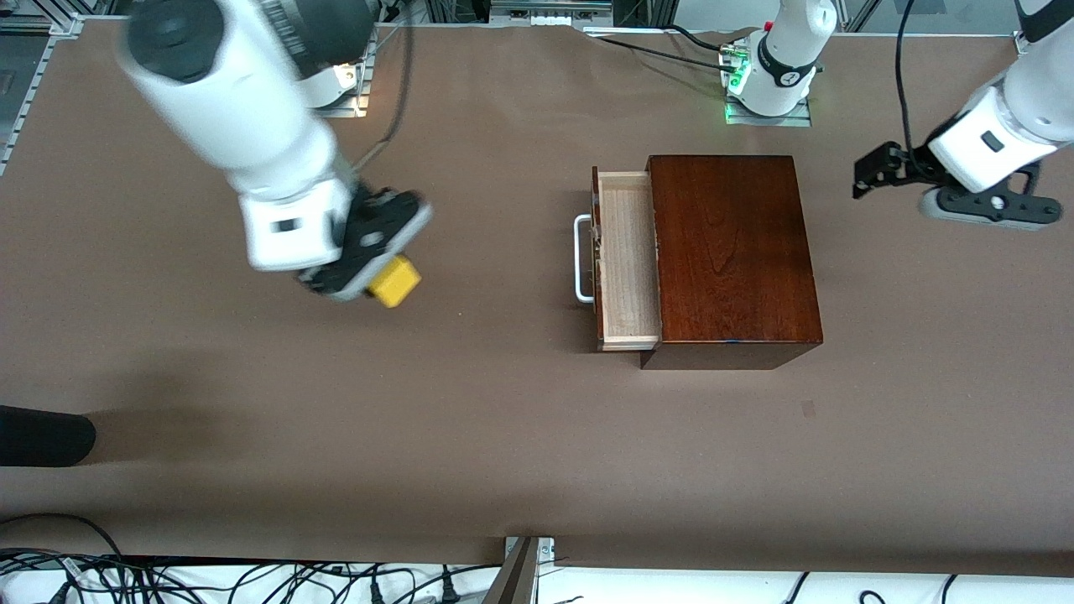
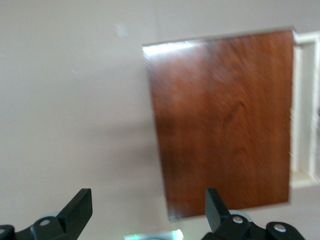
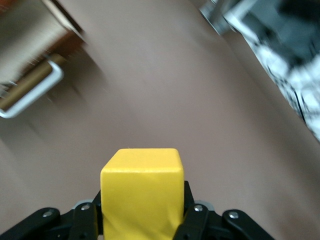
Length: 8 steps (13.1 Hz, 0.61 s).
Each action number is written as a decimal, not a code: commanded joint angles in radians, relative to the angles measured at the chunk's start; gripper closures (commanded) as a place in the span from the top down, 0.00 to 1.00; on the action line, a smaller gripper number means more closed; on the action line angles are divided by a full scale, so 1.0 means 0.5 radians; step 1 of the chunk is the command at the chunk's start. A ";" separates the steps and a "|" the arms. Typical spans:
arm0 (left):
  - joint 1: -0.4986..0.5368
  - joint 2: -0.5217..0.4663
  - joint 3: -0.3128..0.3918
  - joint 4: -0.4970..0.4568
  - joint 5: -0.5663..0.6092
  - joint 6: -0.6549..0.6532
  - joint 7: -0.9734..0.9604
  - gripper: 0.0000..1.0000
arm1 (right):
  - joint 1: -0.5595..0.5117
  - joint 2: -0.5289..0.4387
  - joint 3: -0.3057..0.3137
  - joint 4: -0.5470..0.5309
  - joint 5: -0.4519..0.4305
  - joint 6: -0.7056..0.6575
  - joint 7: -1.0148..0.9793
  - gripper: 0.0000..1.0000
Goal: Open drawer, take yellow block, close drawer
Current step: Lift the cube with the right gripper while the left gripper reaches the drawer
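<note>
One yellow block clamped in right gripper over bare table; one drawer half open; left gripper spread, moving.

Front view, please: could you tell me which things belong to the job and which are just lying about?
Job:
- drawer, open
- yellow block, held by the right gripper over bare table
- wooden box

Lying about:
- black object at the table's left edge
- left gripper, open, moving

Wrist views: drawer blurred — edge-cropped.
</note>
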 commanded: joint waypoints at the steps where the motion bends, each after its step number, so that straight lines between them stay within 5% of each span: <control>1: -0.194 0.069 -0.011 0.112 -0.099 -0.142 0.019 1.00 | -0.163 -0.334 -0.070 -0.580 0.114 0.074 -0.019 0.00; 8: -0.703 0.728 -0.029 0.479 -0.372 0.096 0.261 1.00 | -0.292 -0.359 -0.337 -1.299 0.081 0.533 0.003 0.00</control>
